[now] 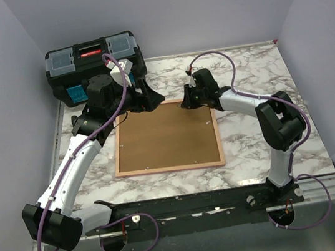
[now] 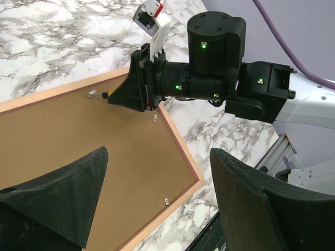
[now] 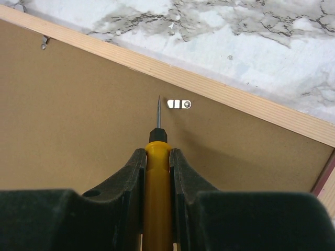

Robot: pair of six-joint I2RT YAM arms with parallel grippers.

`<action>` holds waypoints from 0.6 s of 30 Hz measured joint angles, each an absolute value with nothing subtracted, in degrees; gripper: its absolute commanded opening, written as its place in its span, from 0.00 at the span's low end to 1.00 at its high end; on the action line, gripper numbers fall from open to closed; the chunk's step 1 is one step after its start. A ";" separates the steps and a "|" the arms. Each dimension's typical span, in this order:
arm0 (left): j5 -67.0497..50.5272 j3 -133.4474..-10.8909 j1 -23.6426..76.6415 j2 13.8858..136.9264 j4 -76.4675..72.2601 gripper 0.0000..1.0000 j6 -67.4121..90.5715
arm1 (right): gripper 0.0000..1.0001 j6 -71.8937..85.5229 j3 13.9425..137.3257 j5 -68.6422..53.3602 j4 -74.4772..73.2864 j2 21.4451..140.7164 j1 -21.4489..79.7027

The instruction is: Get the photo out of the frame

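A black toolbox (image 1: 92, 64) sits at the far left corner of the marble-patterned table (image 1: 163, 184). Its lid is shut, with a red latch in the middle and a clear-topped compartment on each side; what is inside them cannot be made out. The frame (image 1: 171, 168) lies flat in the middle of the table, back side up, a thin pale pink-and-wood rim around a plain brown backing board (image 1: 166, 138) that fills it. The photo is hidden under that board.

The right gripper (image 3: 157, 154) is at the far edge of the frame, jaws narrow and clamped on the smooth yellow handle of a screwdriver (image 3: 157, 178). Its thin metal tip points just left of a small shiny tab (image 3: 179, 104) on the board; whether it touches the board cannot be told. The left gripper (image 2: 158, 157) hangs over the board near the frame's far left corner, its black wedge-shaped fingers (image 2: 78, 193) wide apart with nothing between them.
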State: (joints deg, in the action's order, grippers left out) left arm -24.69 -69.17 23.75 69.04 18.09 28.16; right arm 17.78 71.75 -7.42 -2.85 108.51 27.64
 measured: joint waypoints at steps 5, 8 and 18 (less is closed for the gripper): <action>-24.69 -69.17 23.70 69.04 18.11 0.80 28.32 | 0.01 18.20 71.72 -7.57 -3.77 107.15 27.64; -24.67 -69.17 23.64 69.01 18.11 0.80 28.36 | 0.01 20.01 71.00 -7.62 -4.05 104.14 27.64; -19.16 -66.63 23.64 69.21 18.02 0.83 28.29 | 0.01 26.72 58.06 -8.75 -3.31 92.73 27.64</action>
State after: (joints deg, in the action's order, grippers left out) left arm -19.16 -66.63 23.64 69.21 18.02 28.29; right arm 26.72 58.06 -8.75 -3.31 92.73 27.64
